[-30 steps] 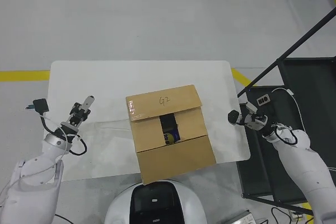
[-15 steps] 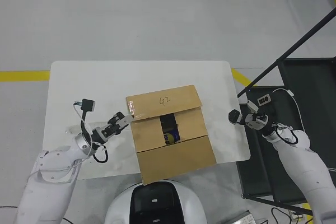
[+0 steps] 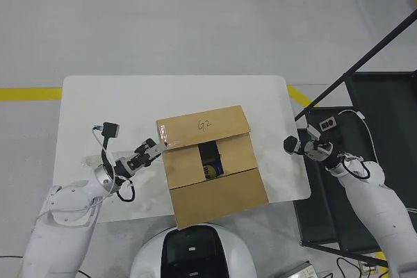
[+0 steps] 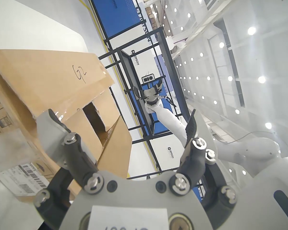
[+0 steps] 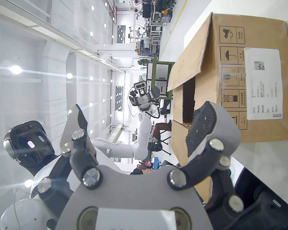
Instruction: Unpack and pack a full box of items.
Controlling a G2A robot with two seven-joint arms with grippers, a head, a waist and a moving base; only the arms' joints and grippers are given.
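A brown cardboard box (image 3: 212, 167) stands in the middle of the white table (image 3: 111, 104), its two long flaps nearly closed with a gap where a dark blue and yellow item (image 3: 212, 169) shows. My left gripper (image 3: 151, 147) is open at the box's left side, close to the upper corner; in its wrist view (image 4: 121, 123) the box (image 4: 50, 77) fills the space beside one finger. My right gripper (image 3: 293, 144) is open off the table's right edge, away from the box (image 5: 230, 77), with nothing between its fingers (image 5: 201, 125).
A black metal rack (image 3: 382, 111) with a dark shelf stands right of the table, under my right arm. The table has free room behind the box and on its left side. A yellow floor line (image 3: 21, 93) runs beyond the table's left end.
My left arm swung from the table's left edge in to the box's left side a second ago, then held still. The right arm has barely moved.
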